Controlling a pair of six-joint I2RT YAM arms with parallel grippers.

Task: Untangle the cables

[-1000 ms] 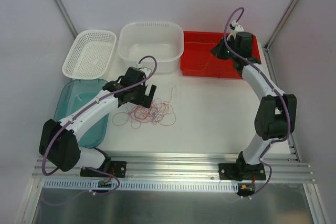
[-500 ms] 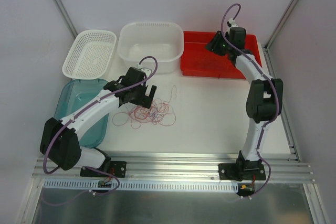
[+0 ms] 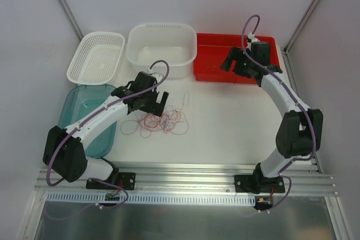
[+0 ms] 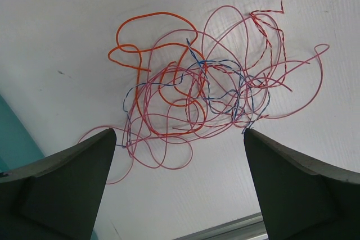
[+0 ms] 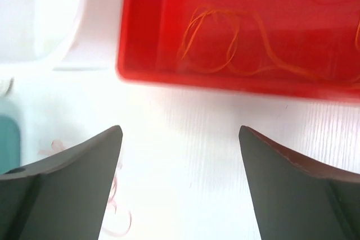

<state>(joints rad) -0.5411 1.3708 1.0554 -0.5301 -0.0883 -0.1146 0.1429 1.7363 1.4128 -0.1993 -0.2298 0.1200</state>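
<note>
Left gripper (image 4: pixel 180 133) spread wide, nothing held. Just ahead of it, framed between its fingers on the white table (image 4: pixel 67 15): the cables (image 4: pixel 197 88), one loose knot of pink, orange and blue-twisted strands. Off to its left, the edge of a teal tray (image 4: pixel 11 144). Farther off, right gripper (image 5: pixel 180 130) likewise wide apart and empty, above bare table. Beyond its fingertips, a red bin (image 5: pixel 146 32) with thin orange cables (image 5: pixel 225 49) lying inside.
</note>
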